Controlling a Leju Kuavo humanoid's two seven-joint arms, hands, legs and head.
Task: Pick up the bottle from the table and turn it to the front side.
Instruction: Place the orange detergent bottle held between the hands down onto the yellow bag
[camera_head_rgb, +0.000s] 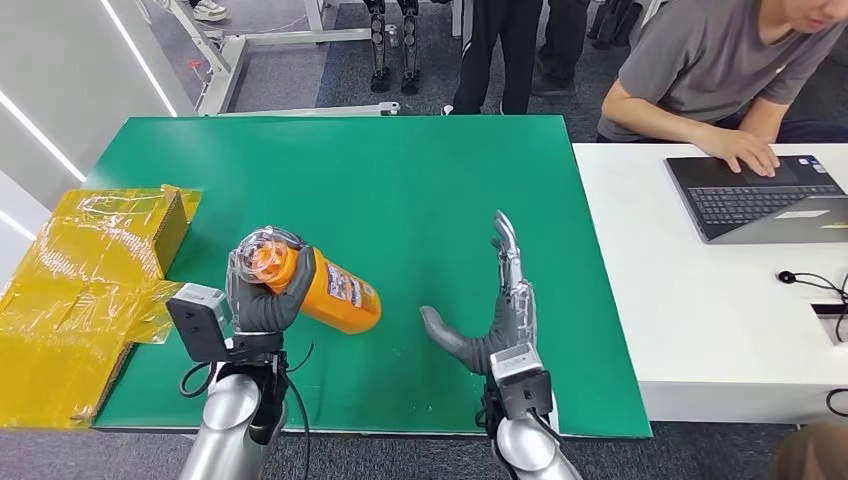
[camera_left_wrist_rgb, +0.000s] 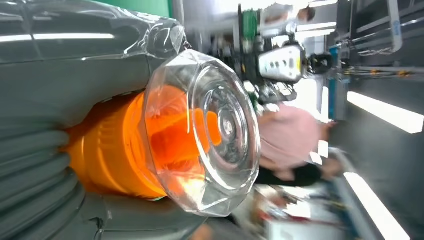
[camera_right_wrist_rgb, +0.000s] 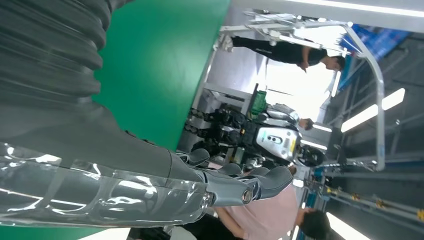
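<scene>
An orange bottle (camera_head_rgb: 335, 292) with a clear faceted cap (camera_head_rgb: 264, 252) is held in my left hand (camera_head_rgb: 262, 298), lifted off the green table (camera_head_rgb: 400, 190) and tilted, its base pointing right and down. In the left wrist view the clear cap (camera_left_wrist_rgb: 210, 130) and orange neck (camera_left_wrist_rgb: 115, 150) sit close up, wrapped by my left hand (camera_left_wrist_rgb: 45, 100). My right hand (camera_head_rgb: 495, 310) stands open to the right of the bottle, fingers straight up and thumb out toward it, touching nothing. The right wrist view has those fingers (camera_right_wrist_rgb: 240, 185) against the room beyond the green table.
A yellow-taped cardboard box (camera_head_rgb: 90, 280) lies at the table's left edge. A white table (camera_head_rgb: 700, 300) adjoins on the right with a laptop (camera_head_rgb: 760, 195) and a person (camera_head_rgb: 720, 70) typing. People's legs and another robot stand beyond the far edge.
</scene>
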